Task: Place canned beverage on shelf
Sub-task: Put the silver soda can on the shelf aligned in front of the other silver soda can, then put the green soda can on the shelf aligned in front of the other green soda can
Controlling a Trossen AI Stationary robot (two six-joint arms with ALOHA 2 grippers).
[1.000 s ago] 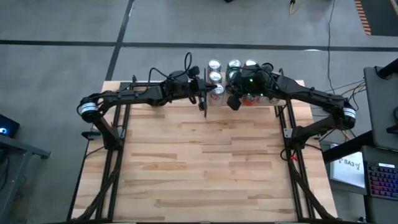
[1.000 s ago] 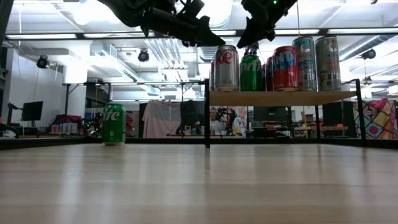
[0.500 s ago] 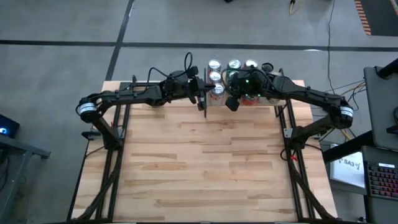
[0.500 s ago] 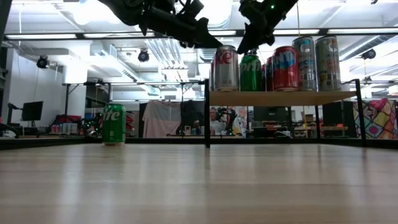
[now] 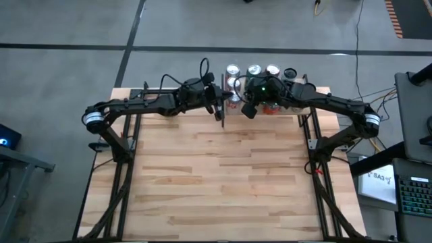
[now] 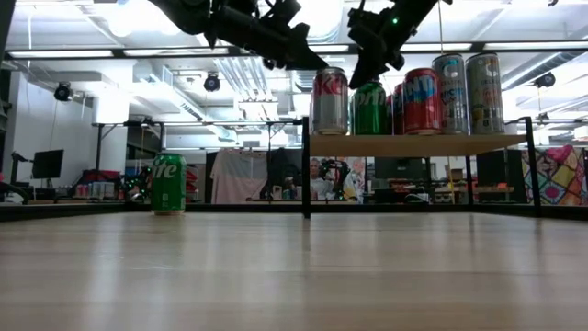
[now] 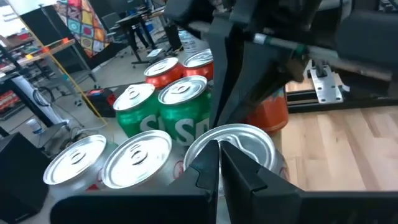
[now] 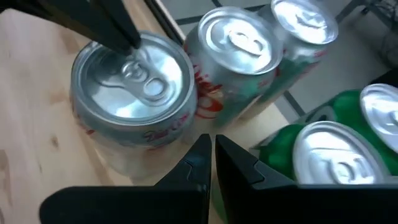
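Left end effector pressed together over silver can; right end effector pressed together; shelf cans partly hidden.

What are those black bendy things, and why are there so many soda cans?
Those are two robot arms fixed to a wooden table. One picture looks down from above, one looks level across the tabletop, and two come from little cameras on the arms' wrists. At the table's far edge stands a small shelf crowded with soda cans. One green can stands alone on the table, off to the side. The left tool is shut, its tip right at the top of a silver can on the shelf. The right tool is shut too, above the cans beside it. Neither tool holds anything.
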